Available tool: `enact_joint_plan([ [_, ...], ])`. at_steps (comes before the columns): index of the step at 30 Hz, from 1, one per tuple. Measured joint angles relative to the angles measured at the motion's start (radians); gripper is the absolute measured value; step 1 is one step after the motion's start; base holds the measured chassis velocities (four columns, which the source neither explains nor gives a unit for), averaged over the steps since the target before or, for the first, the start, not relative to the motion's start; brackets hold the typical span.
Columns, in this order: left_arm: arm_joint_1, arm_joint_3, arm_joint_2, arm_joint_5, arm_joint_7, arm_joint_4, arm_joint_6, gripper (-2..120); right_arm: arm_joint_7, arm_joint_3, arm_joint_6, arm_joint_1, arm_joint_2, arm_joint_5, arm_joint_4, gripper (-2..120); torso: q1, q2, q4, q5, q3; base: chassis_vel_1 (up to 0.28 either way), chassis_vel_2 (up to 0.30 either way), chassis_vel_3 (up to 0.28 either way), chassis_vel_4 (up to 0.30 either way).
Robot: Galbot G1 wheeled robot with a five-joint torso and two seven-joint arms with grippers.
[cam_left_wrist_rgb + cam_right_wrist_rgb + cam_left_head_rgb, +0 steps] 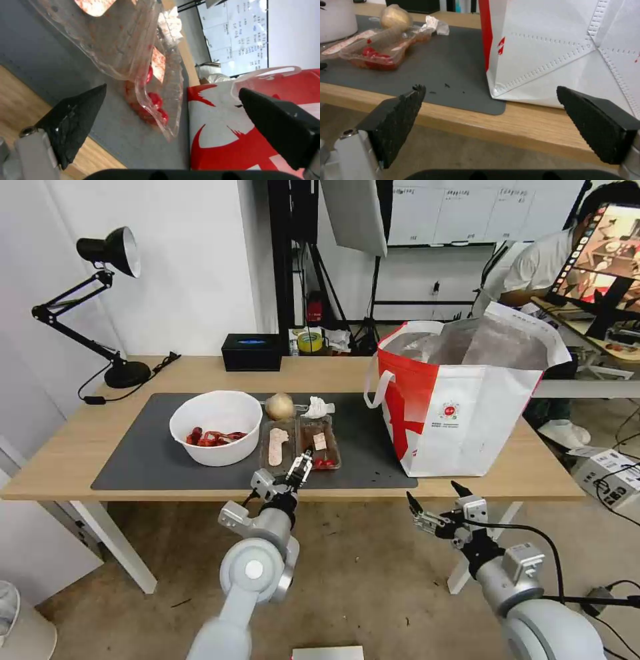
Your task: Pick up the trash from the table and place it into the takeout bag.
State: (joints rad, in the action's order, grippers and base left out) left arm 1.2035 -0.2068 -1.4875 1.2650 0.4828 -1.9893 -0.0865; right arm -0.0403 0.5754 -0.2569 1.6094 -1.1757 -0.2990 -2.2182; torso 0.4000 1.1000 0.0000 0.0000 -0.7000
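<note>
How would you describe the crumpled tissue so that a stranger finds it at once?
On the long light-wood table, look at the dark grey rectangular mat. At its far edge, between the tan onion-like ball and the red-and-white takeout bag, lies the crumpled white tissue, the only soft, wrinkled white piece.

The left arm reaches forward and up, and its left claw has its two black fingers spread apart. The right arm sits lower, out to the side. Its right claw is spread wide too.
</note>
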Motion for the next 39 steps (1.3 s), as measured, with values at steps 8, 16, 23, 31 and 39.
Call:
enact_joint_plan([
  [8, -0.021, -0.005, 0.004, 0.016, 0.017, 0.019, -0.011, 100, 0.001, -0.008, 0.001, -0.003, -0.007, 0.004, 0.011, 100, 0.0, 0.0, 0.0, 0.0, 0.0, 0.0, 0.0, 0.0, 0.0],
  [16, -0.039, -0.009, -0.004, 0.019, 0.018, 0.034, -0.005, 100, 0.002, -0.014, 0.002, -0.006, -0.012, 0.008, 0.02, 100, 0.0, 0.0, 0.0, 0.0, 0.0, 0.0, 0.0, 0.0, 0.0],
  [23, -0.049, -0.011, -0.002, 0.024, 0.018, 0.04, -0.001, 100, 0.002, -0.016, 0.003, -0.005, -0.017, 0.014, 0.024, 100, 0.0, 0.0, 0.0, 0.0, 0.0, 0.0, 0.0, 0.0, 0.0],
  [31, -0.063, -0.012, 0.001, 0.026, 0.012, 0.051, 0.017, 100, 0.002, -0.017, 0.004, -0.002, -0.026, 0.022, 0.029, 100, 0.0, 0.0, 0.0, 0.0, 0.0, 0.0, 0.0, 0.0, 0.0],
  [39, -0.051, -0.012, 0.009, 0.025, -0.031, 0.03, 0.028, 100, 0.002, -0.032, 0.006, -0.002, -0.044, 0.037, 0.038, 100, 0.0, 0.0, 0.0, 0.0, 0.0, 0.0, 0.0, 0.0, 0.0],
])
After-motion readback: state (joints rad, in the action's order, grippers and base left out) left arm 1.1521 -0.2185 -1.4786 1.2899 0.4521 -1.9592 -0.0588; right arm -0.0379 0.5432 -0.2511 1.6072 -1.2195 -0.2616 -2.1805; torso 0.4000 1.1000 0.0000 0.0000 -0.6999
